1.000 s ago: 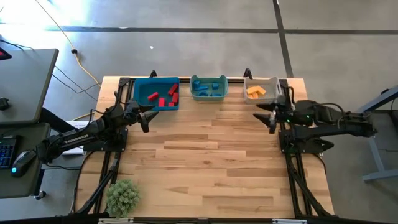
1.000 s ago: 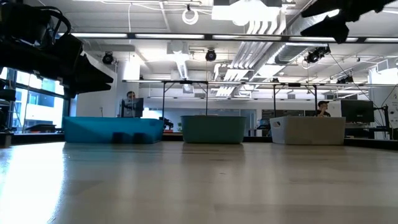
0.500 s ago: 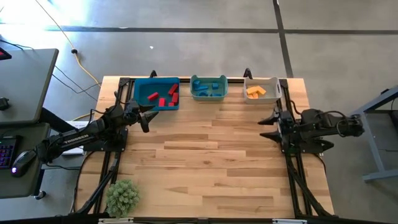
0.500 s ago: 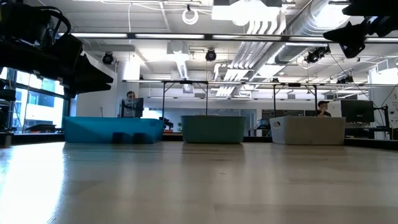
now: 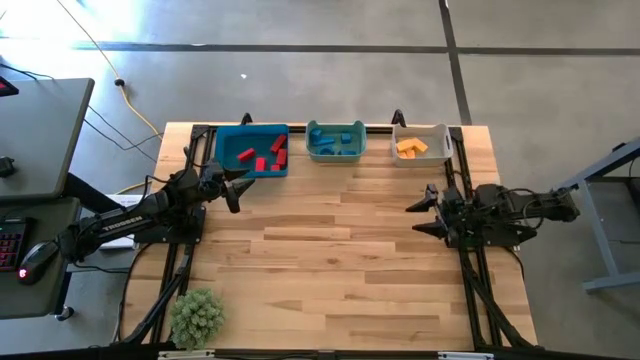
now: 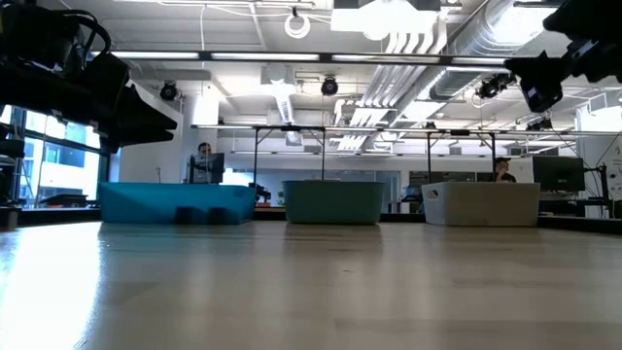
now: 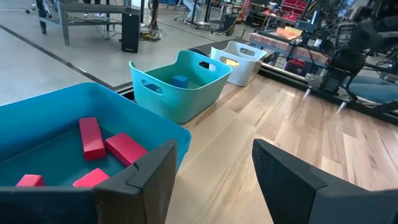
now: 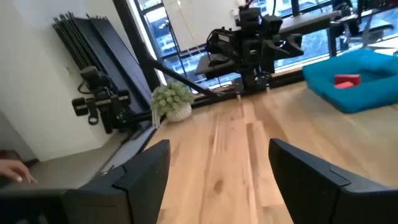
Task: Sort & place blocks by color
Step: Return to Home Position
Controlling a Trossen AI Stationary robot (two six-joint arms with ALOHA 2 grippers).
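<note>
My right gripper [image 5: 415,219]: empty, fingers wide, over the table [image 5: 330,260].
My left gripper [image 5: 238,190]: empty, wide, beside blue bin [image 5: 218,150].
Homing: I should retract level, staying above table.

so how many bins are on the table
3, in one row: the blue bin on the left, the teal bin in the middle, the white-grey bin on the right. None looks hidden.
</note>
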